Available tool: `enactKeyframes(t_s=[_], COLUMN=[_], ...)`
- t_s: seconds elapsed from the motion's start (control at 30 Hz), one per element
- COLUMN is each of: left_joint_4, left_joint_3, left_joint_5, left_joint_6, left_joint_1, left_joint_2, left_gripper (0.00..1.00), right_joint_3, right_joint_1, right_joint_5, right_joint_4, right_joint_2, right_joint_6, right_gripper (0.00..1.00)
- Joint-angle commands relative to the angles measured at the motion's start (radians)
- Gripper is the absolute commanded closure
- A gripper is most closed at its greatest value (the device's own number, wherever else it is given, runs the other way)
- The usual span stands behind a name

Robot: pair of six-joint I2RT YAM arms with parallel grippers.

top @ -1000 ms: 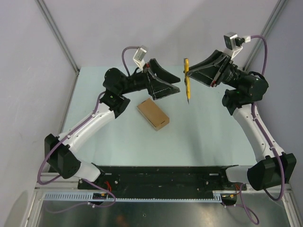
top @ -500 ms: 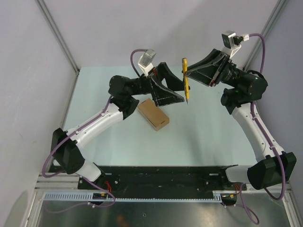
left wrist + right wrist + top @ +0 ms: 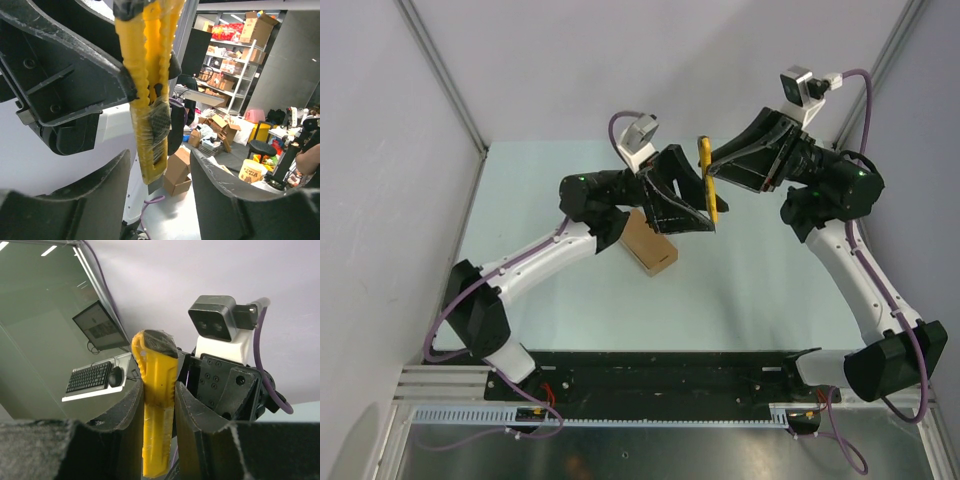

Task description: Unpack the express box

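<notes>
Brown express box (image 3: 655,250) lies diagonal, far-left to near-right; right fingers (image 3: 196,432) clamp yellow knife (image 3: 157,410), left fingers (image 3: 100,200) spread

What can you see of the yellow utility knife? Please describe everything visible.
The yellow utility knife is slim and looks plastic, with ribbed edges and clear film around its dark slider. It hangs nearly upright above the table, blade end down. The right pincer is shut on its upper part. Its lower end lies between the open fingers of the left pincer, which seem not to touch it.
</notes>
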Motion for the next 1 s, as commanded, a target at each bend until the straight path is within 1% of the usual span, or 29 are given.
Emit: enactKeyframes(t_s=[0.0,0.07,0.13,0.17,0.23,0.27,0.33,0.37,0.4,0.43,0.47,0.5,0.53,0.57,0.6,0.63,0.67,0.7,0.77,0.8,0.83,0.87,0.9,0.93,0.97], left_joint_4=[0.069,0.076,0.082,0.085,0.092,0.095,0.099,0.1,0.1,0.1,0.1,0.1,0.1,0.099,0.099,0.097,0.094,0.089,0.025,-0.013,-0.105,-0.168,-0.247,-0.483,-0.612], left_joint_3=[0.05,0.05,0.047,0.046,0.044,0.044,0.047,0.047,0.047,0.047,0.046,0.043,0.039,0.036,0.026,0.021,0.015,0.009,0.004,-0.002,-0.007,-0.008,0.003,0.013,0.029], left_joint_5=[0.017,0.017,0.019,0.017,0.016,0.015,0.011,0.006,0.006,0.003,0.0,0.0,0.0,0.002,0.009,0.015,0.02,0.037,0.051,0.052,0.048,0.043,0.037,-0.01,-0.049], left_joint_6=[-0.032,-0.037,-0.041,-0.044,-0.054,-0.06,-0.058,-0.057,-0.054,-0.051,-0.046,-0.044,-0.044,-0.043,-0.041,-0.04,-0.038,-0.034,0.006,0.03,0.057,0.137,0.197,0.278,0.466], left_joint_1=[-0.006,-0.007,-0.012,-0.011,-0.012,-0.011,-0.011,-0.011,-0.011,-0.012,-0.011,-0.009,-0.007,-0.004,-0.003,0.006,0.011,0.016,0.034,0.042,0.052,0.055,0.058,0.059,0.059], left_joint_2=[0.002,0.003,0.005,0.006,0.014,0.019,0.022,0.025,0.025,0.025,0.028,0.032,0.034,0.035,0.039,0.039,0.04,0.043,0.042,0.039,0.025,0.014,0.005,-0.03,-0.046], left_gripper=[0.49,0.57,0.61,0.68,0.76,0.86,0.97,1.0,1.0,1.0,1.0,1.0,1.0,1.0,1.0,1.0,1.0,1.0,1.0,1.0,1.0,1.0,1.0,1.0,1.0], right_joint_3=[0.052,0.055,0.056,0.058,0.058,0.058,0.058,0.058,0.058,0.058,0.056,0.056,0.055,0.055,0.056,0.056,0.055,0.056,0.063,0.085,0.101,0.122,0.156,0.174,0.188], right_joint_1=[0.016,0.019,0.019,0.021,0.021,0.022,0.021,0.022,0.021,0.021,0.021,0.018,0.012,0.007,0.004,-0.005,-0.01,-0.013,-0.034,-0.042,-0.05,-0.057,-0.061,-0.059,-0.061], right_joint_5=[-0.016,-0.022,-0.022,-0.023,-0.026,-0.028,-0.029,-0.029,-0.029,-0.028,-0.026,-0.025,-0.022,-0.004,0.01,0.03,0.077,0.101,0.134,0.141,0.147,0.171,0.188,0.208,0.245], right_joint_4=[0.05,0.053,0.053,0.053,0.053,0.053,0.041,0.033,0.01,-0.011,-0.033,-0.104,-0.164,-0.238,-0.41,-0.503,-0.584,-0.711,-0.792,-0.87,-0.916,-1.02,-1.069,-1.117,-1.207], right_joint_2=[-0.004,-0.006,-0.007,-0.009,-0.009,-0.012,-0.012,-0.014,-0.02,-0.024,-0.032,-0.05,-0.067,-0.081,-0.119,-0.139,-0.156,-0.174,-0.202,-0.204,-0.196,-0.19,-0.184,-0.181,-0.175], right_joint_6=[0.018,0.019,0.021,0.021,0.025,0.025,0.022,0.019,0.01,-0.02,-0.048,-0.08,-0.12,-0.242,-0.313,-0.4,-0.529,-0.588,-0.651,-0.698,-0.723,-0.755,-0.818,-0.852,-0.879], right_gripper=[1.0,1.0,1.0,1.0,1.0,1.0,1.0,1.0,0.91,0.62,0.47,0.37,0.24,0.18,0.1,0.06,0.03,0.01,0.01,0.01,0.01,0.02,0.02,0.02,0.02])
